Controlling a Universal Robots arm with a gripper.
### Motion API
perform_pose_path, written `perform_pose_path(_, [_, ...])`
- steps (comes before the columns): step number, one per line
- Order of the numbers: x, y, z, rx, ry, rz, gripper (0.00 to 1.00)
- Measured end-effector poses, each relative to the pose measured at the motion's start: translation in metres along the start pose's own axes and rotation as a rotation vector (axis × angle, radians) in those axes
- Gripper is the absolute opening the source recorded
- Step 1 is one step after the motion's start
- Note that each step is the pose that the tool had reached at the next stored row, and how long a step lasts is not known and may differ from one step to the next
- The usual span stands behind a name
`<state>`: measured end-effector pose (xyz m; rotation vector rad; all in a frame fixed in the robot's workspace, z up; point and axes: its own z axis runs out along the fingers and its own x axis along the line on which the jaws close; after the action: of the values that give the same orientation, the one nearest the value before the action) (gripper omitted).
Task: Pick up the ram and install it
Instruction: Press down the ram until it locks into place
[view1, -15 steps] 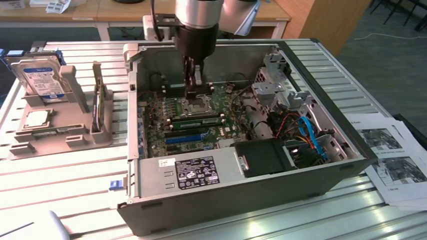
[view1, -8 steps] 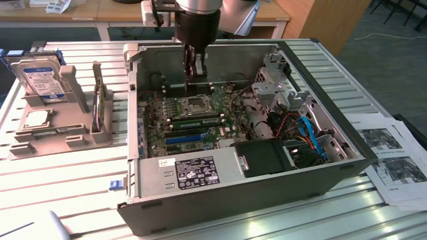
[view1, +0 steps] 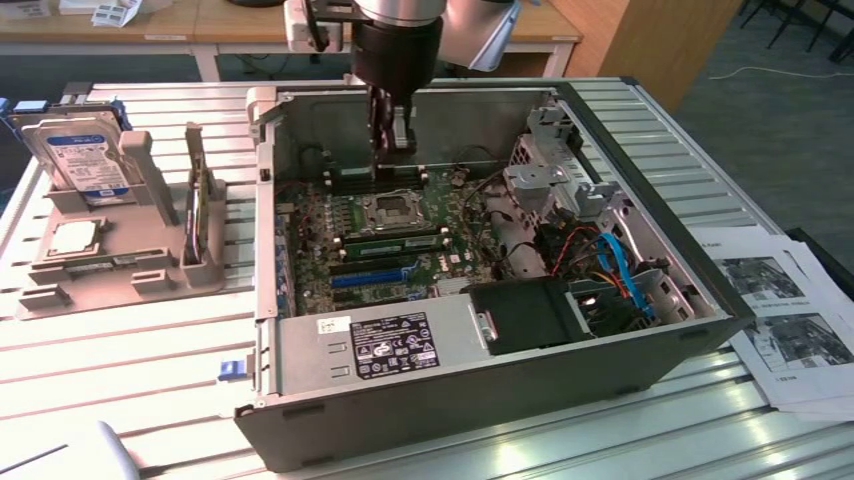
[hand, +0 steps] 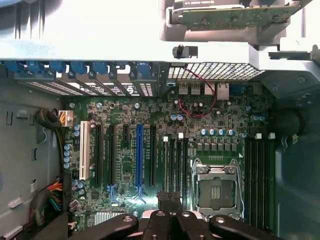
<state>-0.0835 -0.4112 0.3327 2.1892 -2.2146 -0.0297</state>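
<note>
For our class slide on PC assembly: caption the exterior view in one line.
End effector lowered into the open computer case, above the motherboard.

- An open grey computer case (view1: 400, 385) lies on its side on a slatted metal table (view1: 120, 360), directly under the pincer.
- The green motherboard (view1: 387, 235) fills the case floor below the pincer, and the CPU socket (view1: 396, 208) sits just in front of it.
- A blue expansion slot (view1: 380, 276) lies beyond the socket, toward the near wall.
- A black fan shroud (view1: 534, 315) is toward the exterior view's right of the pincer.
- A grey holder (view1: 114, 240) with a blue-labelled hard drive (view1: 87, 160) stands well to the exterior view's left.
- Printed sheets (view1: 787, 330) lie far off at the exterior view's right.
</note>
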Motion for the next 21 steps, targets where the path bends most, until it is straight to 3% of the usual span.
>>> perform_pose_path(12, [0.000, -0.0428, -0.0014, -0.0001, -0.0001, 0.000, 0.10])
perform_pose_path(21, [0.000, -0.0439, -0.0014, 0.0000, -0.0002, 0.000, 0.10])
